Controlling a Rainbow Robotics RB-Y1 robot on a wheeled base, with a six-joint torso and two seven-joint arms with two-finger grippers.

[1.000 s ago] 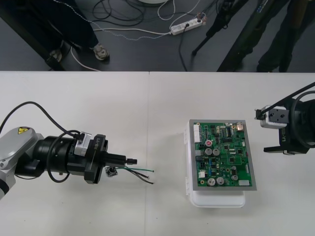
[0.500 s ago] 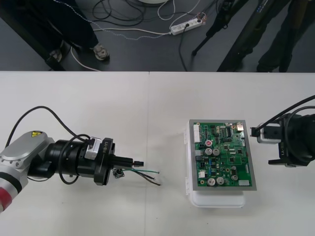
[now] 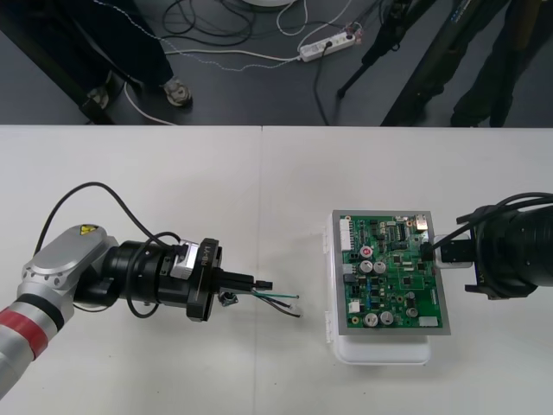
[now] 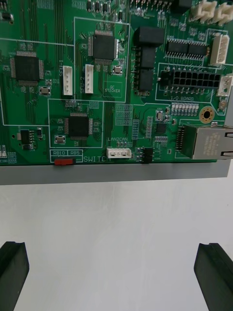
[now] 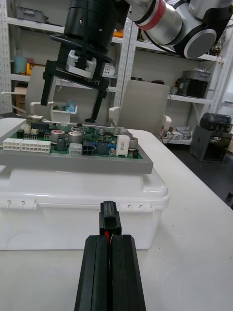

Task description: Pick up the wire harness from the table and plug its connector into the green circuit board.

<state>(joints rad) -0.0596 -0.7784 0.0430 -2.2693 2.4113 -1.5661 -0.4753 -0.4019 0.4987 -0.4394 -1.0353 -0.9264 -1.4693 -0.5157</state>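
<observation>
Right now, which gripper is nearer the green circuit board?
Right. The right gripper, jaws open, is at the green circuit board's right edge; the left gripper, jaws shut on the wire harness, is apart, to its left.

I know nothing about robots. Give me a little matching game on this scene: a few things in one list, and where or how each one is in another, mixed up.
Things:
1. left gripper
2. right gripper
3. green circuit board
4. black plug

Descriptions:
A. sits on a white base
B. fingers open, at the board's right edge
C. pinched between two fingertips
D. fingers shut, low over the table, left of the board

Pairs: 1-D, 2-B, 3-A, 4-C
</observation>
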